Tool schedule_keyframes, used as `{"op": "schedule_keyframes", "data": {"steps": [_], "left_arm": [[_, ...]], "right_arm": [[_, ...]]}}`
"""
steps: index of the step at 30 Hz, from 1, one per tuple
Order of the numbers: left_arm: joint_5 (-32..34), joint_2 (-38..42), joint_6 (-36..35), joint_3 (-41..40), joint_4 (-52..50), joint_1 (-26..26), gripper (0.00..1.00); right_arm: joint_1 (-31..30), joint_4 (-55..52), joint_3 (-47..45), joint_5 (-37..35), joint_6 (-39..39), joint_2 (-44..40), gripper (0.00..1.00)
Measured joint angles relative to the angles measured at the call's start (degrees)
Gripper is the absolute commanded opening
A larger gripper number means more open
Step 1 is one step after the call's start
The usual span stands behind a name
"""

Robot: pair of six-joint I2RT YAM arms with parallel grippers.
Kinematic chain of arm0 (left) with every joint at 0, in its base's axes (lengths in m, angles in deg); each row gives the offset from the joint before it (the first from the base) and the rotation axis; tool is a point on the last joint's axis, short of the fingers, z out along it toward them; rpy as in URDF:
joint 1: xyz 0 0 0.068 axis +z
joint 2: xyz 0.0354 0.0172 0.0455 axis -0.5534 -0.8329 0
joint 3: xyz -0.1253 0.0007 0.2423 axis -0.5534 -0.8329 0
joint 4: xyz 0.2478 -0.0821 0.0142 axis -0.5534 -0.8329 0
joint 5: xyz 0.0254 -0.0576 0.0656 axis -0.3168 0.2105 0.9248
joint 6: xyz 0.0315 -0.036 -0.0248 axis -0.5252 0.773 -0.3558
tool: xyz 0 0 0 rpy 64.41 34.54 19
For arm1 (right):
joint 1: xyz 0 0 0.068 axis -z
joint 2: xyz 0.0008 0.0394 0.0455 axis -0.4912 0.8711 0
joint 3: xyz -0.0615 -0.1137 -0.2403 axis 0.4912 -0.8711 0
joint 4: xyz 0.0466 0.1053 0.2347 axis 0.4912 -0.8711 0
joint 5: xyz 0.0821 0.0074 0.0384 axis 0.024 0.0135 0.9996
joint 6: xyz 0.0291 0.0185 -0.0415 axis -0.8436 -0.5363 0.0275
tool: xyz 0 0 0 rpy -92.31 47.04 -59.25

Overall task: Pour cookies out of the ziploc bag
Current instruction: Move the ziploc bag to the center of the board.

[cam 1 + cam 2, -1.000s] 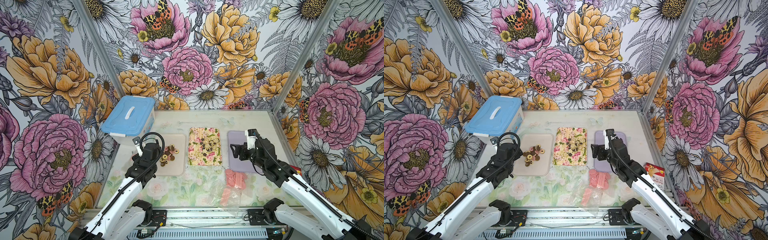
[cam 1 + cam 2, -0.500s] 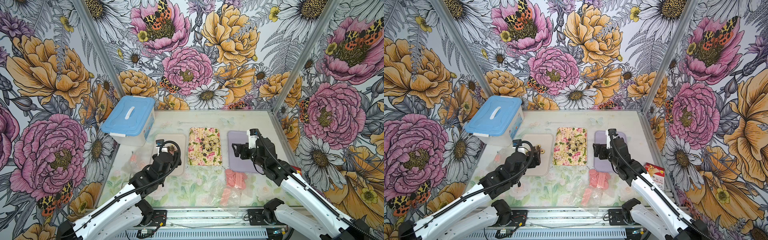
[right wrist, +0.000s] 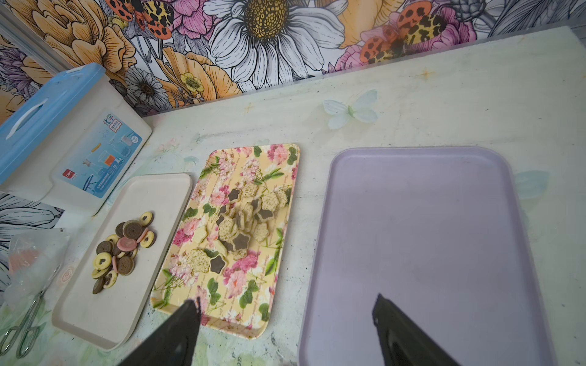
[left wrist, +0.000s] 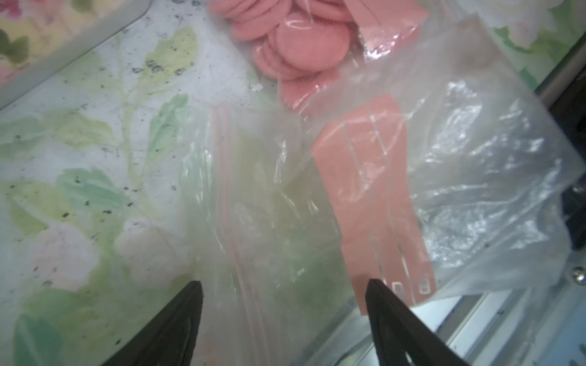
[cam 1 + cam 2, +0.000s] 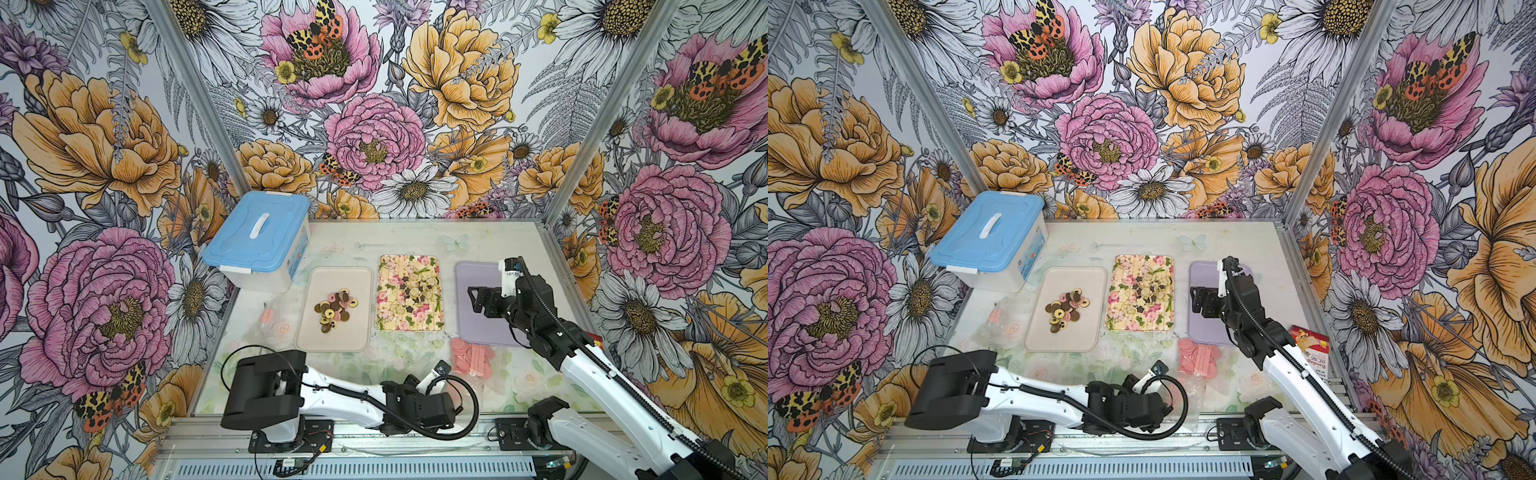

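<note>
A clear ziploc bag (image 5: 498, 380) (image 5: 1223, 378) lies on the table near the front edge, with flat pink cookies (image 5: 471, 357) (image 5: 1198, 357) (image 4: 304, 44) bunched at its far end. My left arm (image 5: 415, 403) reaches across the front. Its gripper (image 4: 283, 283) is open just over the bag (image 4: 459, 158), with the bag's pinkish zip lines running between the fingers. My right gripper (image 5: 473, 301) (image 3: 287, 301) hovers open and empty over the lilac tray (image 5: 469, 332) (image 3: 428, 221). Round cookies (image 5: 336, 309) lie on the beige tray (image 5: 357, 336), star cookies (image 5: 415, 291) on the floral tray (image 5: 390, 266).
A blue-lidded box (image 5: 259, 237) stands at the back left. A second crumpled clear bag (image 5: 274, 324) lies left of the beige tray, with scissors (image 3: 25, 326) beside it. A red packet (image 5: 1312, 353) sits at the right edge. The front rail (image 4: 475, 317) runs close to the bag.
My left arm has swung from the beige tray down to the front centre, over the bag, and its jaws have narrowed a little. The right arm has barely shifted.
</note>
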Motion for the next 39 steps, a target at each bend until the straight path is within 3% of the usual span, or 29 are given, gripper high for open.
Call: {"op": "schedule_keyframes", "data": {"steps": [4, 12, 17, 22, 26, 31, 39], "left_arm": [[2.75, -6.34, 3.28, 4.24, -0.92, 0.76, 0.77], [8.44, -5.42, 10.58, 2.45, -4.31, 5.79, 0.71], [11.98, 1.33, 15.52, -5.6, -7.1, 9.81, 0.72], [13.11, 12.96, 19.43, -16.26, -11.61, 14.38, 0.72], [13.38, 24.41, 20.65, -21.73, -17.2, 13.51, 0.71], [15.3, 37.79, 18.12, -20.46, -19.45, 8.9, 0.74], [20.85, 34.27, 14.05, -12.46, -22.99, 7.96, 0.75]], "right_arm": [[0.24, 0.0, 0.0, 0.68, -0.15, -0.04, 0.89], [0.26, 0.02, -0.04, 1.31, -0.2, -0.63, 0.89], [0.26, 0.0, -0.04, 1.31, -0.33, -0.63, 0.89], [0.26, 0.0, -0.04, 1.31, -0.33, -0.61, 0.88], [0.24, 0.0, -0.04, 1.31, -0.33, -0.46, 0.88], [0.24, -0.22, -0.04, 1.27, -0.35, 0.09, 0.87], [0.24, -0.66, -0.04, 1.27, -0.35, 2.54, 0.87]]}}
